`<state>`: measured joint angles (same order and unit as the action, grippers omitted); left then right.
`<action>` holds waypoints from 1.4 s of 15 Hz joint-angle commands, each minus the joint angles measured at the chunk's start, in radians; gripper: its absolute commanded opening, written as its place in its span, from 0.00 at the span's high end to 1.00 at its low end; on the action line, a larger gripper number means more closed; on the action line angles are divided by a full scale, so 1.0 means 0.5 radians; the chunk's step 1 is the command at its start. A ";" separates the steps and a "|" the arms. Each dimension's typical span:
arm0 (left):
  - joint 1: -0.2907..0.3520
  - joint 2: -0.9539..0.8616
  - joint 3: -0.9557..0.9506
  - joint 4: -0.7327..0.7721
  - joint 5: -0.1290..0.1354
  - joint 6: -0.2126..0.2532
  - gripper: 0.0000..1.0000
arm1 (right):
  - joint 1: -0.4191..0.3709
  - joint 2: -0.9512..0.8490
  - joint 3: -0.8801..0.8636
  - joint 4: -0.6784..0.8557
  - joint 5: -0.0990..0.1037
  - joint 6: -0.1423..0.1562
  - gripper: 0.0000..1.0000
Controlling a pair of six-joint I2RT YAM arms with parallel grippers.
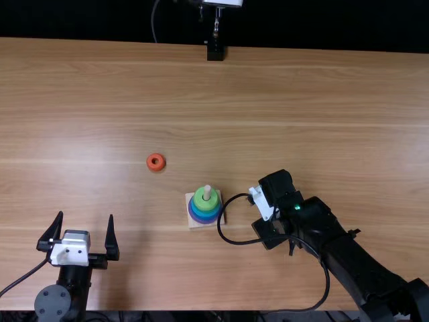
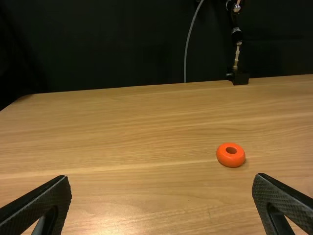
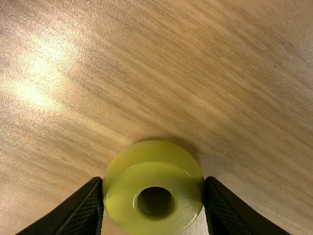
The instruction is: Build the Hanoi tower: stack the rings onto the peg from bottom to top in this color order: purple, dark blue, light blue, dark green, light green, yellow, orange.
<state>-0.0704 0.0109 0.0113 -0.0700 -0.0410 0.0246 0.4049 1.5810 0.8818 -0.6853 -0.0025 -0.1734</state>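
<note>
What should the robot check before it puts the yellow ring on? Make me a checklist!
1. Right gripper has the yellow ring between its fingers: ok.
2. Peg pokes out on top, with room for a ring: ok.
3. Light green ring is the top one on the peg: ok.
4. Lower rings are all there in order: ok, blue above purple.
5. Yellow ring is right above the peg: not ok, it's off to one side.
6. Orange ring is still off the peg: ok.

No labels, numbers or signs can be read on anything here.
</note>
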 commanded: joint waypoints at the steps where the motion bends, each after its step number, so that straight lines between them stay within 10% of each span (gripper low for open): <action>1: 0.015 -0.022 -0.023 -0.107 -0.025 0.017 0.00 | -0.009 0.013 0.148 -0.001 0.020 0.012 1.00; 9: 0.015 -0.022 -0.023 -0.107 -0.025 0.017 0.00 | -0.031 0.007 1.004 -0.969 0.023 -0.003 1.00; 21: 0.015 -0.022 -0.023 -0.107 -0.025 0.017 0.00 | 0.218 0.022 1.703 -1.091 0.001 0.023 1.00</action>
<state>-0.0700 0.0109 0.0113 -0.0700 -0.0406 0.0257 0.5034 1.5810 1.6970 -1.2304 -0.0006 -0.1696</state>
